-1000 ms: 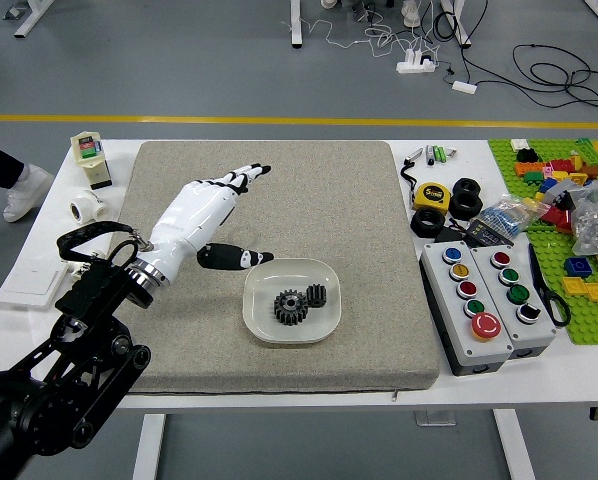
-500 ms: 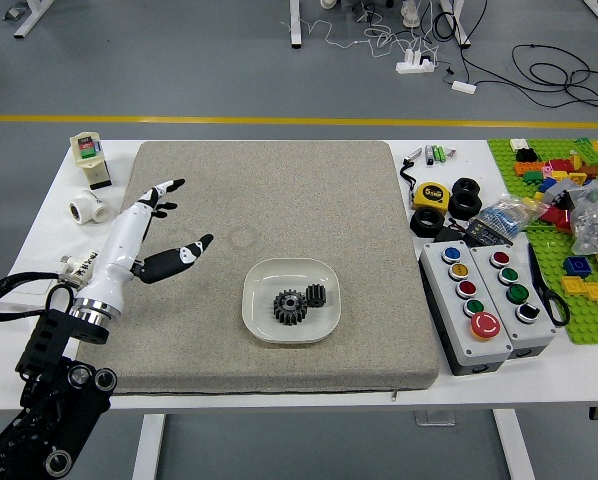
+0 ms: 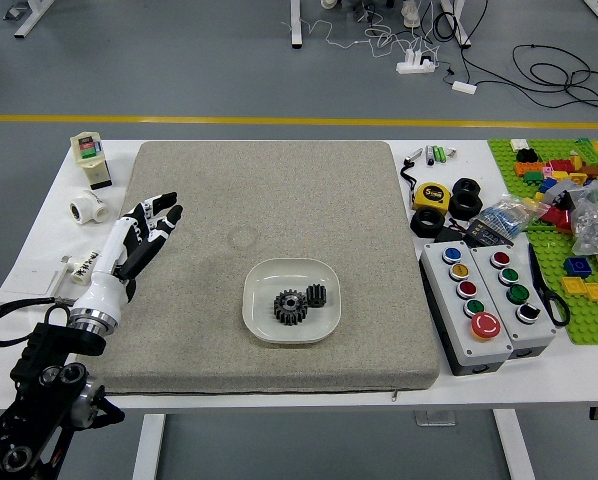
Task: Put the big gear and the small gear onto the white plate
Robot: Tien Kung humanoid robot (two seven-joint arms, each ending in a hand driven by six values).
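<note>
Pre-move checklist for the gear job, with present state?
1. Big gear on the white plate: ok
2. Small gear on the plate: ok
3. Both gears inside the plate's rim: ok
4. Left hand empty and away from the plate: ok
5. Plate resting on the gray mat: ok
6. Right hand parked safely: cannot tell, out of view

A yellow line [image 3: 279, 121] crosses the grey floor [image 3: 179, 65].
</note>
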